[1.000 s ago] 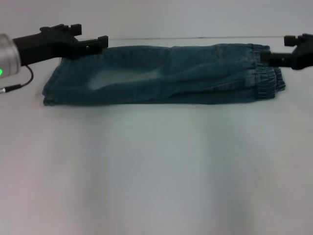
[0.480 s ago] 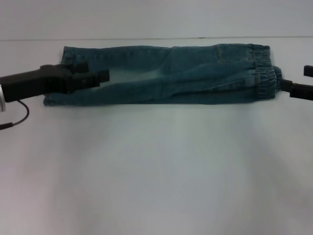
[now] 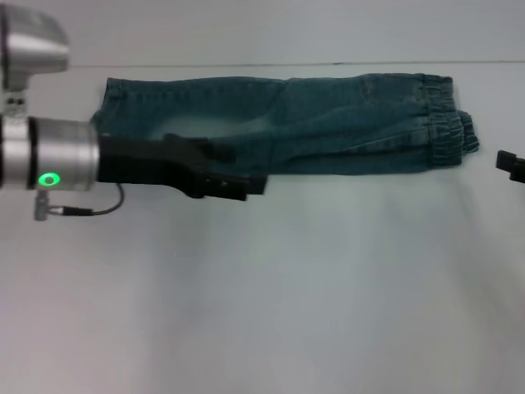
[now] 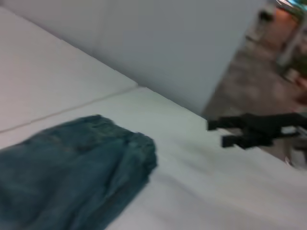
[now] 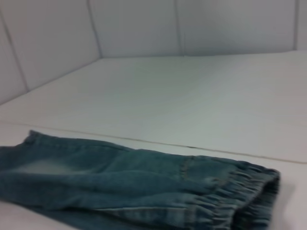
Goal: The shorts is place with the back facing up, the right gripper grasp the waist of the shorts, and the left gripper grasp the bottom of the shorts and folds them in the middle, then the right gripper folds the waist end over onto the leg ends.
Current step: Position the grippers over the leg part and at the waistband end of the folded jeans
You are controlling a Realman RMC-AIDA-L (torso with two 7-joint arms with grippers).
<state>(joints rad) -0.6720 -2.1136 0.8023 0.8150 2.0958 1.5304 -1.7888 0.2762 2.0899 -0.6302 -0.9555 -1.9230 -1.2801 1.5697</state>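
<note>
The left gripper (image 3: 246,186) reaches in from nine o'clock, hanging over the near edge of the shorts (image 3: 328,123); its fingers look spread apart, pinching nothing. The right gripper (image 3: 510,164) is cut off at three o'clock, and it is spread. The shorts lie folded lengthwise toward twelve o'clock on the white table (image 3: 271,295), teal denim with a pale faded patch. The waist of the shorts (image 3: 447,131) bunches toward three o'clock, apart from the right gripper.
</note>
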